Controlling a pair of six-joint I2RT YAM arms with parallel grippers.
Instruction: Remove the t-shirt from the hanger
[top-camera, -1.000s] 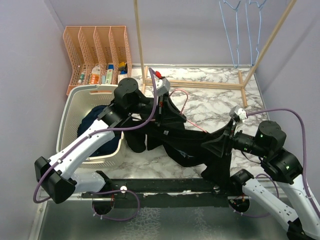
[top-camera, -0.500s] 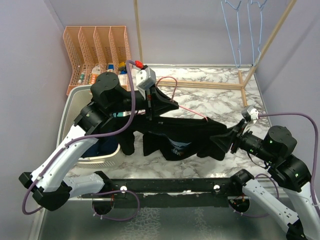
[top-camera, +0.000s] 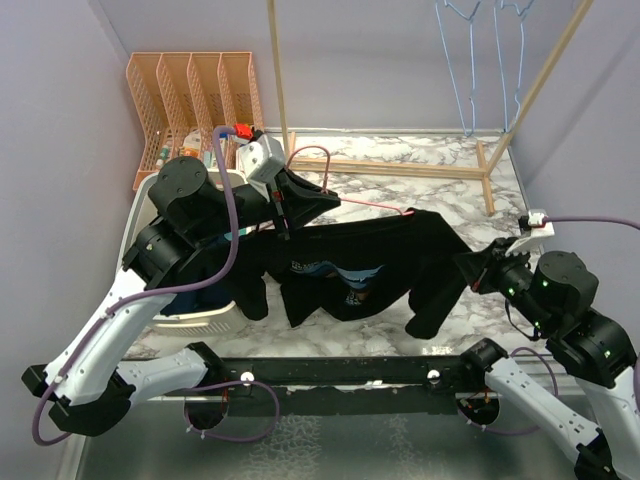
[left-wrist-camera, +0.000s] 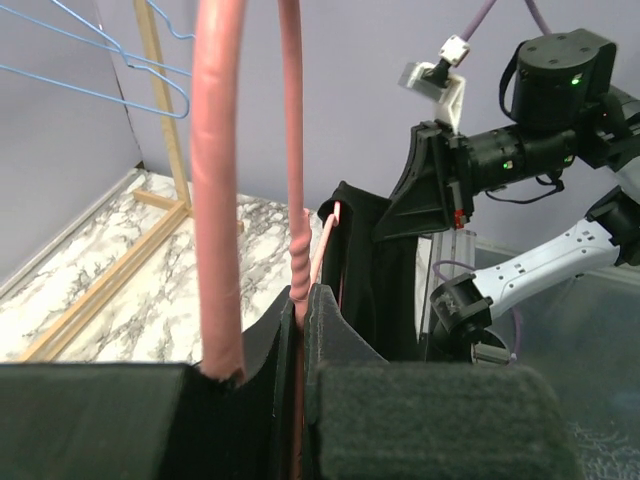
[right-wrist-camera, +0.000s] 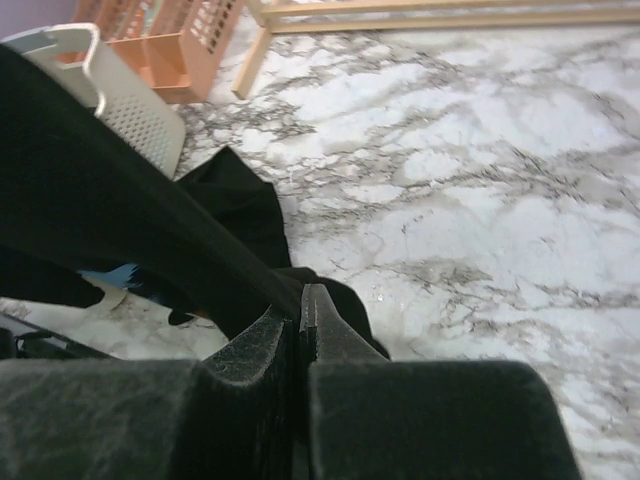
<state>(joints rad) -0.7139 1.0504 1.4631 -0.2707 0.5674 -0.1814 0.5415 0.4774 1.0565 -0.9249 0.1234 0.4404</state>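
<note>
Just right of the basket, the left gripper is pinching the pink hanger tightly by its twisted neck. Further right of the basket, the black shirt is hanging stretched out on the hanger. Farthest from the basket, the right gripper is clamping the shirt's edge.

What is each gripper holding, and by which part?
Left gripper: the pink hanger, at the twisted neck below its hook. Right gripper: the black t-shirt, pinched near a sleeve.
</note>
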